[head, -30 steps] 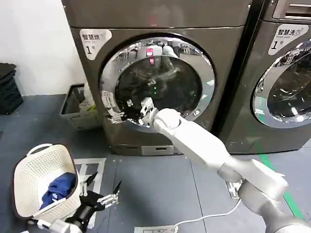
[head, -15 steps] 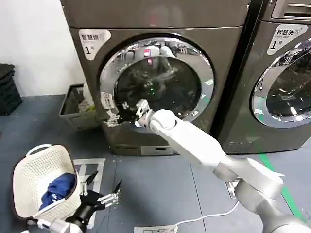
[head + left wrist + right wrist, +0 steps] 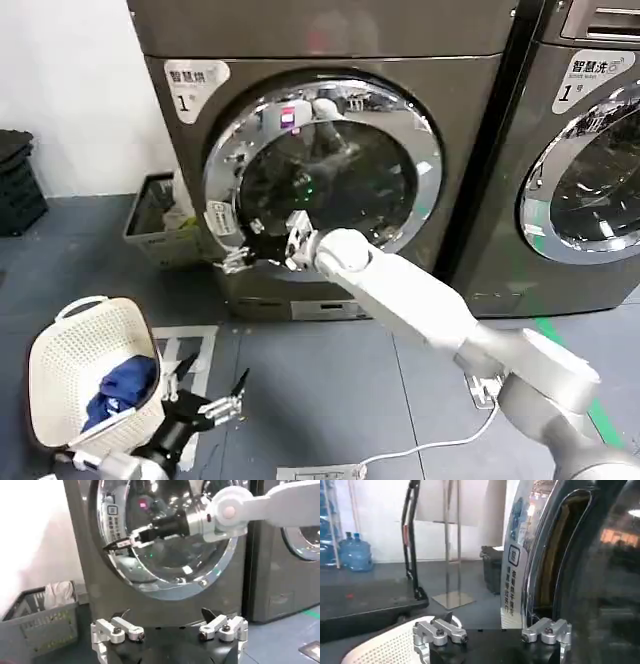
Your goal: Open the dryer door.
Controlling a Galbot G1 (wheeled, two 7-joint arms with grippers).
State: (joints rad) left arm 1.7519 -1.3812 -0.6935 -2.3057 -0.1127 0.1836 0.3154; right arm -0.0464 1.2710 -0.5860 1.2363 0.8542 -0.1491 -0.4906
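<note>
The dryer [image 3: 330, 40] has a round chrome-ringed glass door [image 3: 425, 190]. The door's left edge stands slightly out from the machine's front, with a gap behind it [image 3: 555, 555]. My right gripper [image 3: 238, 256] is at that left edge, open, and the door rim [image 3: 530, 570] lies close to one finger. From the left wrist view the same gripper [image 3: 116, 545] reaches across the glass to the rim. My left gripper [image 3: 212, 393] hangs low near the floor, open and empty [image 3: 167, 620], facing the door.
A white laundry basket [image 3: 90, 370] with blue cloth [image 3: 120, 385] stands on the floor at the left. A grey crate [image 3: 150, 215] sits beside the dryer. A second machine [image 3: 590, 150] stands to the right. A white cable [image 3: 420, 450] runs over the floor.
The right gripper has moved a little down and outward at the door's left edge, and that edge has come further off the dryer's front. The left arm has stayed put.
</note>
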